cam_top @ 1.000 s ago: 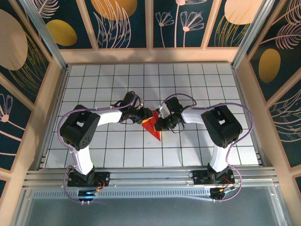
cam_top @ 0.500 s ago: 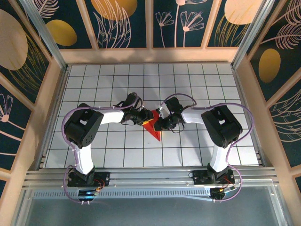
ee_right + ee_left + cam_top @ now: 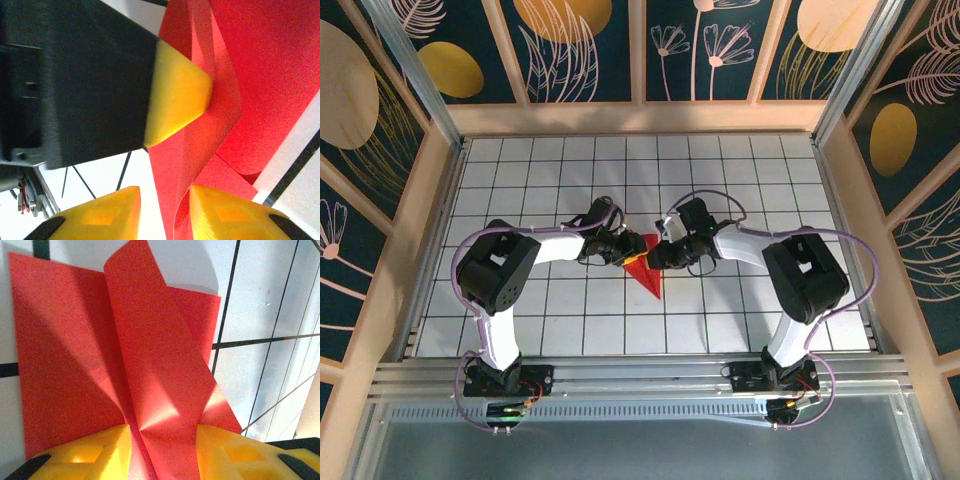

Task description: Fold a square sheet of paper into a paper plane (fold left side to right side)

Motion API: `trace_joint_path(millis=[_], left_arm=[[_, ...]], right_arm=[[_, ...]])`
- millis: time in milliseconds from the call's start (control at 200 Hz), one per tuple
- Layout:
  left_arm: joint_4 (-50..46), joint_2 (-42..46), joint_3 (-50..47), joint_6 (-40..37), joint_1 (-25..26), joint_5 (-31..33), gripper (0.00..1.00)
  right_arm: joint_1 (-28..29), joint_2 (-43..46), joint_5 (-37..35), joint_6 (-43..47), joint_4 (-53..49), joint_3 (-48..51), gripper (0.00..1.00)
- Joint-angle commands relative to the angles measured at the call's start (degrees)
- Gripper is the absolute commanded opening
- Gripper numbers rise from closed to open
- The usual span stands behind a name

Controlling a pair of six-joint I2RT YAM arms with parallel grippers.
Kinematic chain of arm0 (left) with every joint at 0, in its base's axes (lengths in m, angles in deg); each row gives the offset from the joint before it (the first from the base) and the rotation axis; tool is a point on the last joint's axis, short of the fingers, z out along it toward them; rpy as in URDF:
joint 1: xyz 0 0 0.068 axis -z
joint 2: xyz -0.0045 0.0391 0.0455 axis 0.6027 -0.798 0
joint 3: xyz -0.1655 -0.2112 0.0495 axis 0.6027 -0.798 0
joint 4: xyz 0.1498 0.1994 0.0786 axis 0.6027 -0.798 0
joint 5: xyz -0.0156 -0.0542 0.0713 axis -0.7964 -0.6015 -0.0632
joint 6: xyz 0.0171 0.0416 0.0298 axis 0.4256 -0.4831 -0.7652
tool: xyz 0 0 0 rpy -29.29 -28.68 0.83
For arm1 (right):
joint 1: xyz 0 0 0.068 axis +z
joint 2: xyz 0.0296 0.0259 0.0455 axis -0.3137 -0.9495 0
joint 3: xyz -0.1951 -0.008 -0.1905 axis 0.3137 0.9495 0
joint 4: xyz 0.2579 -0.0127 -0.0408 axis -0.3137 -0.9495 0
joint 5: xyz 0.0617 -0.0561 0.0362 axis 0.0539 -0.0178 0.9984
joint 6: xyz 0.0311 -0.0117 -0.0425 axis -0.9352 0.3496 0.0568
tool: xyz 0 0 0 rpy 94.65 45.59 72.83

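The square sheet of paper (image 3: 645, 272), bright red and partly folded, lies mid-table with a sharp tip towards the near edge. Both grippers meet over its far end. My left gripper (image 3: 626, 251) comes from the left. In the left wrist view its yellow fingers (image 3: 85, 455) stand apart, and a raised red flap (image 3: 150, 355) runs through the gap (image 3: 164, 455). One left fingertip (image 3: 180, 95) touches that curled flap. My right gripper (image 3: 165, 212) is open, and the flap's edge (image 3: 200, 165) hangs loose by its right finger. In the top view it (image 3: 657, 256) reaches over the paper from the right.
The white grid table (image 3: 740, 310) has room all round the paper. Metal posts and patterned walls (image 3: 420, 180) close in the left, right and far sides. Both arm bases (image 3: 505, 375) stand at the near edge.
My right gripper's jaws have parted and let the red flap go. The right arm's elbow has swung outward to the right. The left gripper stays where it was.
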Motion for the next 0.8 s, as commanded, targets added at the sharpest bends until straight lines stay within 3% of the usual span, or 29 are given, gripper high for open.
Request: trace_joint_path(millis=[0, 520, 796], left_arm=[[-3.37, -2.04, 0.27, -1.20, 0.21, 2.52, 0.40], [-3.47, -1.58, 0.17, -1.27, 0.21, 2.61, 0.40], [-3.62, -1.74, 0.06, -1.37, 0.21, 2.65, 0.40]], right_arm=[[-0.25, 2.36, 0.01, -1.13, -0.32, 0.60, 0.34], [-0.26, -2.59, -0.60, -6.33, 6.75, 2.74, 0.37], [-1.95, 1.26, -1.42, -5.38, 5.70, 4.59, 0.43]])
